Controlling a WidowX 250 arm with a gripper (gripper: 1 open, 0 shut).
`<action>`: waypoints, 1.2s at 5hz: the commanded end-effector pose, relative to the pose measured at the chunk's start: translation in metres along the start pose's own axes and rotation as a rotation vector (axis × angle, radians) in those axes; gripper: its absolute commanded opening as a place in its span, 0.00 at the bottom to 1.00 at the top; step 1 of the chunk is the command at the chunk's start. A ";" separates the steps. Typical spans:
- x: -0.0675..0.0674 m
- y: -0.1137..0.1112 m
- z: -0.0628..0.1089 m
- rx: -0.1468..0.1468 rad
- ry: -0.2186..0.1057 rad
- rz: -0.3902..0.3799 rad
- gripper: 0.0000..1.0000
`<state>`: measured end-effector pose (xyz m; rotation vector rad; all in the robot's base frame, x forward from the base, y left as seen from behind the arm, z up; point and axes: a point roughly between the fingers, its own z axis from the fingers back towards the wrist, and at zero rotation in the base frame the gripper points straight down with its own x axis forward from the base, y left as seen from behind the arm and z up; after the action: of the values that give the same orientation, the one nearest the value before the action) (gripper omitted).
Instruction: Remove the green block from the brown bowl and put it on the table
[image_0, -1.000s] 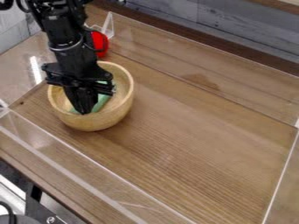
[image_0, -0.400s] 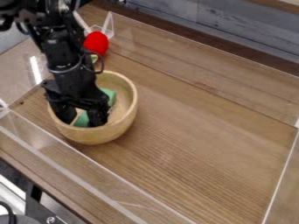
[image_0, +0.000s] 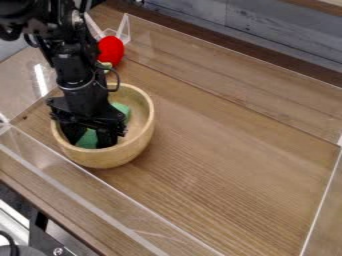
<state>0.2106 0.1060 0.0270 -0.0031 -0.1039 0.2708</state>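
Pincer (image_0: 92, 128) has dropped deeper into the brown bowl (image_0: 134, 140), fingers apart astride the green block (image_0: 118, 112) lying inside; it looks light, stiff, probably slick, so I'd pinch its long flat sides.

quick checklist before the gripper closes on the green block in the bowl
1. Gripper down inside the brown bowl: ok.
2. Green block in the bowl: ok, partly hidden by the gripper.
3. Fingers on both sides of the block: cannot tell.
4. Jaws open or shut: cannot tell.
5. Bare table to the right for placing: ok.
6. Red toy apart from the bowl: ok.
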 end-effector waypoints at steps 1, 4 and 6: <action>0.013 -0.001 0.006 0.010 -0.022 0.004 0.00; 0.032 0.014 -0.003 0.011 -0.017 -0.072 1.00; 0.027 0.011 0.007 0.001 -0.021 0.008 0.00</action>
<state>0.2312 0.1203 0.0271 -0.0132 -0.0925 0.2610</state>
